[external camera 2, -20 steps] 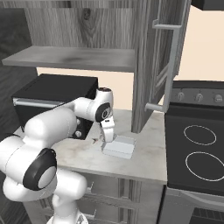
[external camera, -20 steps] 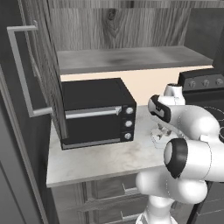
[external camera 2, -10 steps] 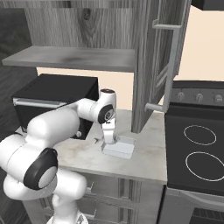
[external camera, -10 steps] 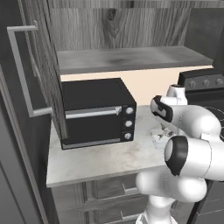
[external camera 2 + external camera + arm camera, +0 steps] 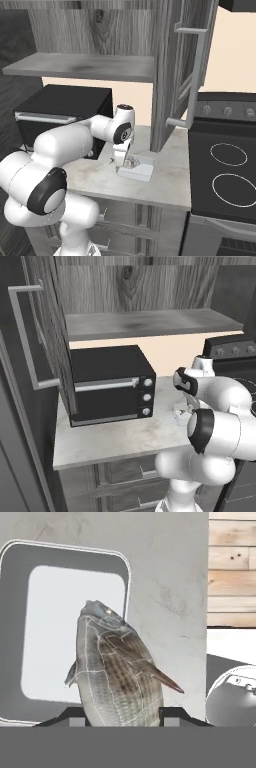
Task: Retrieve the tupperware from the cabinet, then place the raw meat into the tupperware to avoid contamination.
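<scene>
Gripper [image 5: 127, 161] clamped on the meat [image 5: 115, 672], a grey-tan fish-shaped lump with darker streaks, sitting between the 2 fingertips [image 5: 172, 716] in the hand view. Meat hangs right over the tupperware [image 5: 65, 632], a clear whitish rectangular box; whether it touches the box floor, cannot tell. Tupperware [image 5: 137, 169] sits on the pale counter [image 5: 170, 177], just right of the black oven [image 5: 60, 117] and near the open cabinet door [image 5: 182, 70]. In the left base view the gripper [image 5: 182, 410] is low over the counter [image 5: 115, 438], right of the oven [image 5: 110, 383] with its 3 knobs, mostly hidden by the arm. Cabinet [image 5: 135, 293] above has 1 bare shelf [image 5: 145, 323], both doors swung open. Stove [image 5: 225, 170] with 2 burner rings at right.
</scene>
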### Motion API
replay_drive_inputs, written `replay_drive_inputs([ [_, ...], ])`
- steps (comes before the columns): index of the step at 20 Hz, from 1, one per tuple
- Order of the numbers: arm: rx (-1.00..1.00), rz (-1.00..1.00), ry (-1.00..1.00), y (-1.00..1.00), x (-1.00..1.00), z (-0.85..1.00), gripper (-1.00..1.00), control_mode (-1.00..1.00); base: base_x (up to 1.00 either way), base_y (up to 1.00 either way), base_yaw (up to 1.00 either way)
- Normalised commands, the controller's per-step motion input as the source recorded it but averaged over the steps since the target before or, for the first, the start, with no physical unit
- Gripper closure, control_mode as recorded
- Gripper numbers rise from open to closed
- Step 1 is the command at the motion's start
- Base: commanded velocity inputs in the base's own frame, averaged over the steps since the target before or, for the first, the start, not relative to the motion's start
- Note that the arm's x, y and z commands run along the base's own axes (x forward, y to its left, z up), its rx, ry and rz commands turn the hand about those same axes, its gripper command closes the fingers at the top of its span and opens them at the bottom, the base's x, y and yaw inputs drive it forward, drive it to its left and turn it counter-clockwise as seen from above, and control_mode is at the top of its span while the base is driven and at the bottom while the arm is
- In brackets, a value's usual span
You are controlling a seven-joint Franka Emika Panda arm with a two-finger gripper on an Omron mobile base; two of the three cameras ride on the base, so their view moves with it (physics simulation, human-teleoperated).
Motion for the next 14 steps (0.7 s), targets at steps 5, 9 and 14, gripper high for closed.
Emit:
replay_drive_inputs([
  [5,0.0,-0.25,0.0,0.0,0.0,-0.2,1.0,-1.0,0.0,0.0,0.0],
  [9,0.0,-0.16,0.0,-0.02,0.13,-0.06,1.0,-1.0,0.0,0.0,0.0],
  [14,0.0,-0.01,0.03,-0.1,0.27,0.07,1.0,-1.0,0.0,0.0,0.0],
])
